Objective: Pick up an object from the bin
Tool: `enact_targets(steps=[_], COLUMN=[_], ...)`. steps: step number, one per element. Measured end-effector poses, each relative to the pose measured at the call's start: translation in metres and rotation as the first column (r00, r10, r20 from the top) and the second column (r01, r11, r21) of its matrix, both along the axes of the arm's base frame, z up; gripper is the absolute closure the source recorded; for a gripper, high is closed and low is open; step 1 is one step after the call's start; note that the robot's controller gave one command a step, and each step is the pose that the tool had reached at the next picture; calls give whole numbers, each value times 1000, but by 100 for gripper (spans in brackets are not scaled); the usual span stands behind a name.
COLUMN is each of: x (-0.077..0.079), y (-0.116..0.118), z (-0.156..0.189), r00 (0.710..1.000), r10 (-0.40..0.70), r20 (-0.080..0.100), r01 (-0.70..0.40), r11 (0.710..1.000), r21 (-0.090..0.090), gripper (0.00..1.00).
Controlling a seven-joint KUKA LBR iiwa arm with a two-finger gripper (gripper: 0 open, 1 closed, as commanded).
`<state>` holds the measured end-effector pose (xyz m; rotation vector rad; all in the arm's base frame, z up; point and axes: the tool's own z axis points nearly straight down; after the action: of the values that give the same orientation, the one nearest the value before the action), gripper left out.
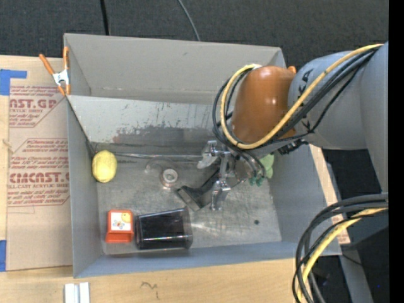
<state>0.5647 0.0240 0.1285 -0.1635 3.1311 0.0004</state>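
Observation:
My gripper [219, 188] hangs low in the middle of the bin, under the orange wrist cover. Just at its left lies a black wedge-shaped thing [194, 195] on the bin floor, and the gripper's tip stands against its right end. A small round silvery cap [168, 177] rests a little to the left of that. A green thing [267, 166] peeks out to the right of the gripper, partly hidden by the arm.
A yellow lemon-shaped ball [105, 166] lies by the left wall. At the front left are an orange and white small box [119, 225] and a black block in a clear case [163, 228]. The arm covers the bin's right back part.

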Motion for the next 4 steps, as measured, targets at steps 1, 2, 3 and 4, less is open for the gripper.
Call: enact_targets(steps=[1, 2, 3, 4], x=[24, 26, 31, 35], y=[-9, -8, -16, -14], z=[-48, -47, -48, -46], r00=[999, 1000, 996, 993], r10=[-32, -31, 95, 113], r20=[-10, 0, 1, 17], r01=[32, 31, -95, -113], r11=[999, 1000, 995, 994], r21=[1, 2, 5, -5], gripper=[0, 0, 0, 100])
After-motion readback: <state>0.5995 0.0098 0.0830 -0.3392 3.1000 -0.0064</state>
